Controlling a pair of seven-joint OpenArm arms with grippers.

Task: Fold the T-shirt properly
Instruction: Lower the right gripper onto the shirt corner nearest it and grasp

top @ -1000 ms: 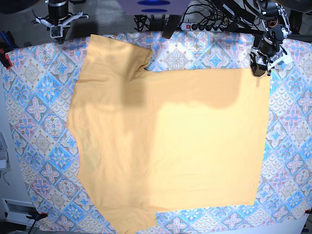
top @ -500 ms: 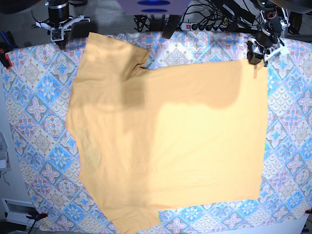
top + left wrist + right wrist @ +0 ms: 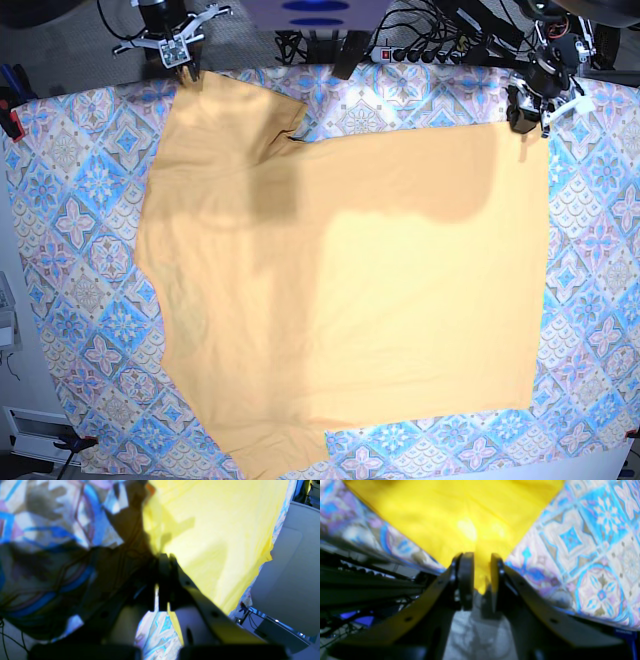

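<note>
The yellow-orange T-shirt (image 3: 350, 290) lies spread flat over the tile-patterned tablecloth (image 3: 80, 200), with no lettering showing. My left gripper (image 3: 525, 112) sits at the shirt's far right corner. In the left wrist view its fingers (image 3: 163, 556) are pressed together on the shirt's edge (image 3: 220, 530). At the far left corner is my right gripper (image 3: 181, 58). The right wrist view shows its jaws (image 3: 482, 557) a little apart, with the tip of the shirt (image 3: 460, 512) lying in the gap.
A power strip with cables (image 3: 420, 52) runs along the table's far edge between the two arms. A red clamp (image 3: 8, 122) grips the cloth at the left edge. A white surface (image 3: 287, 580) lies beyond the table in the left wrist view.
My right arm has swung inward to the shirt's far left corner and its jaws have parted. My left gripper earlier drew the right corner toward the far edge, then held still.
</note>
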